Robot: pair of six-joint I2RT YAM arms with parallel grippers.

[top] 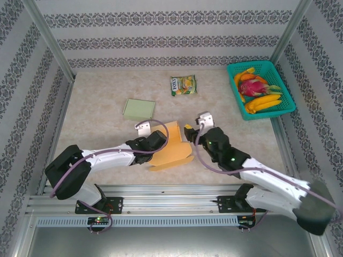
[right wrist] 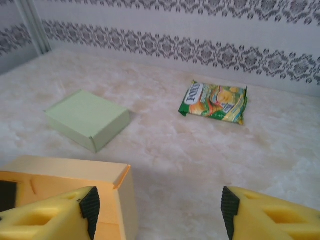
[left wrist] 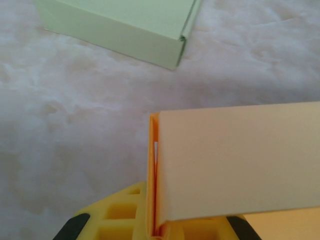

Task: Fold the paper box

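The orange paper box point(top: 172, 143) lies partly folded on the table between both arms, one wall standing up. My left gripper point(top: 159, 140) is shut on that double-layered wall point(left wrist: 235, 160), pinched at the fold between its yellow fingers point(left wrist: 120, 215). In the left wrist view the gripper point(left wrist: 157, 227) sits at the bottom edge. My right gripper point(top: 196, 128) stands open at the box's right corner point(right wrist: 117, 177). Its left finger point(right wrist: 50, 217) hangs over the box's inside, its right finger point(right wrist: 270, 215) over bare table. The gripper point(right wrist: 157, 210) holds nothing.
A finished pale green box point(top: 139, 109) point(right wrist: 87, 117) point(left wrist: 120, 25) rests behind the orange one. A snack packet point(top: 184, 85) point(right wrist: 215, 102) lies farther back. A teal basket point(top: 286, 91) of fruit stands at the back right. Patterned walls enclose the table.
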